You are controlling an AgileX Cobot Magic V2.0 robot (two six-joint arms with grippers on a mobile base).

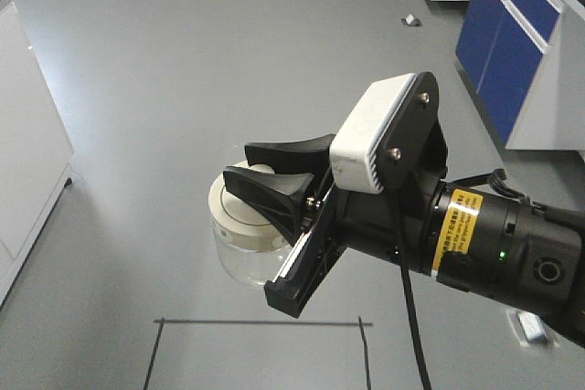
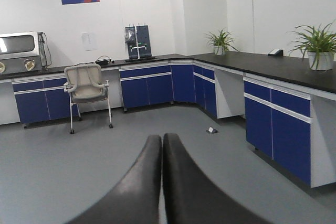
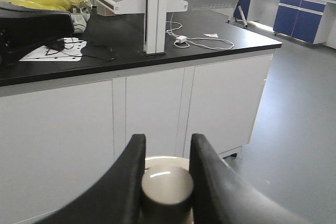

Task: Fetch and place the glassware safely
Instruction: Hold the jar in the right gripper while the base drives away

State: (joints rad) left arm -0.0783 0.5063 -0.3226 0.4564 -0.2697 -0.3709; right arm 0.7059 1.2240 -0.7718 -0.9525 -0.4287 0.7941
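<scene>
A robot's right hand [image 1: 239, 166] is held out above a grey floor [image 1: 164, 70], carrying a small clear glass jar [image 1: 233, 260] in the air. The jar's round cream-white lid [image 1: 230, 215] faces up and towards the camera. The two black fingers [image 1: 288, 145] are drawn in narrowly on either side of the small knob [image 3: 167, 184] at the middle of the lid. In the right wrist view they appear to press against the knob, though the contact is blurred at this close range. The glass body hangs below the fingers, free of any surface. Dark tape lines [image 1: 265, 321] mark the floor beneath it.

Ahead of the right hand [image 3: 165, 141] stands a white-fronted bench [image 3: 157, 103] with a black top, carrying cables and papers.

The left hand [image 2: 161, 139] holds nothing, its two black fingers pressed together. It points across a laboratory with blue cabinets [image 2: 147, 87], a pale chair [image 2: 86, 85] and potted plants [image 2: 315, 43] on a dark counter.
</scene>
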